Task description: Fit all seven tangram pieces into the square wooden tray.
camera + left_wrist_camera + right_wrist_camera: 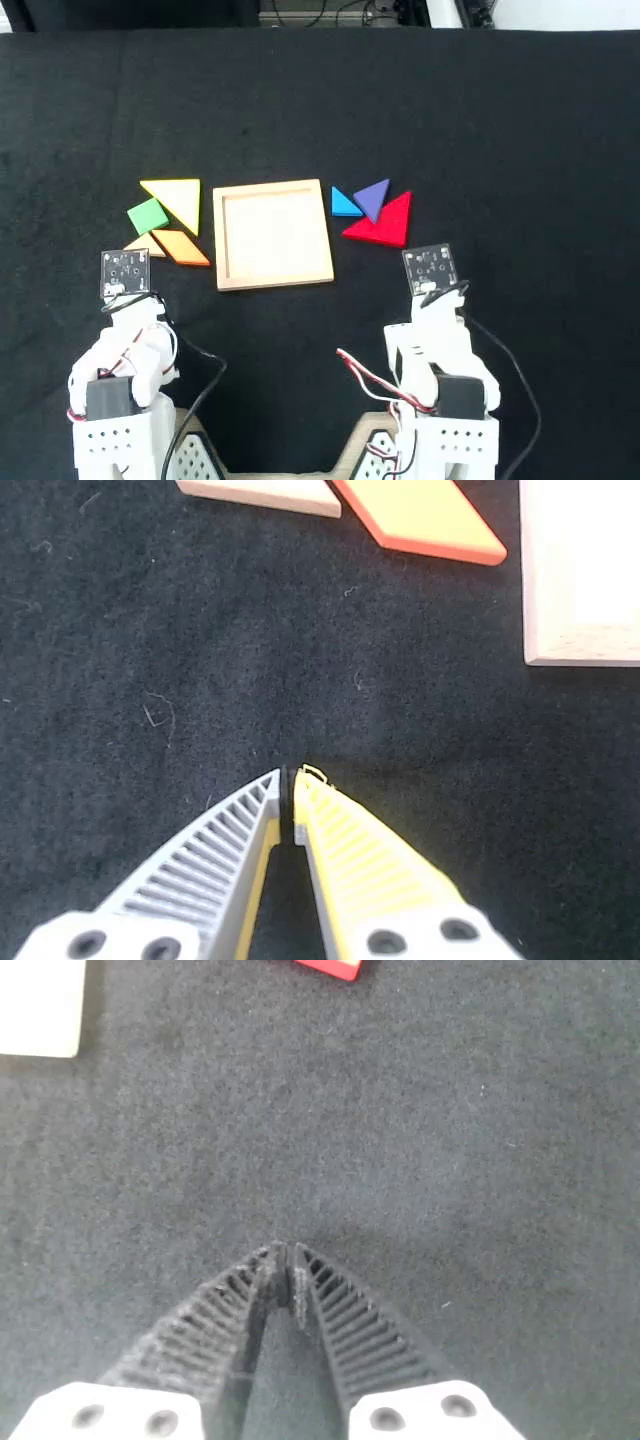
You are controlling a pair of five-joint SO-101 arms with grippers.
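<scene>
We see the square wooden tray (275, 281) unfilled at mid-table. Yellow triangle (178, 198), green square (147, 215), orange parallelogram (181, 246) and pale triangle (138, 245) cluster just left of it; blue triangle (344, 203), purple triangle (373, 197) and red triangle (385, 222) just right. The left gripper (290, 780) and right gripper (285, 1255) hang nearer over bare cloth, jaws pressed together. We fear that pinching one thin, flat piece shoves its touching neighbours.

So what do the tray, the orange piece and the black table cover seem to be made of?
Square wooden tray: pale, unpainted wood by the look, matte, with faint grain on its rim. Orange parallelogram: smooth, opaque orange coat; painted wood or plastic, can't tell. Table cover: black fabric, felt-like, fuzzy with lint specks.
</scene>
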